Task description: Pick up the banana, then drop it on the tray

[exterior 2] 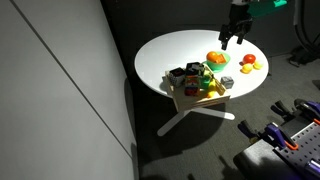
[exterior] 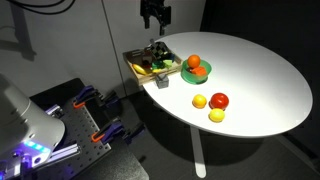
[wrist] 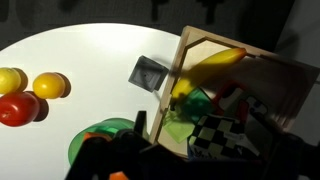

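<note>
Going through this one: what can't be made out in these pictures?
Banana: plain in the wrist view and exterior view 1; too small among the clutter in exterior view 2.
Tray: its right part is cut off by the wrist view's edge; other contents blur.
Green bowl: partly hidden by dark blurred shapes at the wrist view's bottom.

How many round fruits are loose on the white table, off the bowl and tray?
3, in one cluster: a red fruit, an orange-yellow fruit beside it, and a yellow fruit nearer the table edge. None looks hidden.
</note>
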Tool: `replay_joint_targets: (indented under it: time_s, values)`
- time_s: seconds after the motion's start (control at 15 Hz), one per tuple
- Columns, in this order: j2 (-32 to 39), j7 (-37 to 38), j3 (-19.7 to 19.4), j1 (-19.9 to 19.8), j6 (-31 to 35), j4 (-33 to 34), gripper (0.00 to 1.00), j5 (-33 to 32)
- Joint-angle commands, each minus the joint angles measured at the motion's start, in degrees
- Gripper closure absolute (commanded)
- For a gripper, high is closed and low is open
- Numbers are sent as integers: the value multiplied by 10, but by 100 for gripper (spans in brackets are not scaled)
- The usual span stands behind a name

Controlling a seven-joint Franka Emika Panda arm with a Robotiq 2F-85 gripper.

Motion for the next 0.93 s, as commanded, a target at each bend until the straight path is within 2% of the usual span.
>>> replay_joint_targets:
  time_s: [0.0, 0.4, 0.47, 0.87]
  values:
    - [-47, 3, 3, -8, -15, -26, 0, -19]
    - [-82, -10, 4, -9, -31, -43, 0, -11]
    - [-59, -1, 6, -7, -18, -30, 0, -10]
    - [-67, -1, 6, -7, -21, -37, 0, -10]
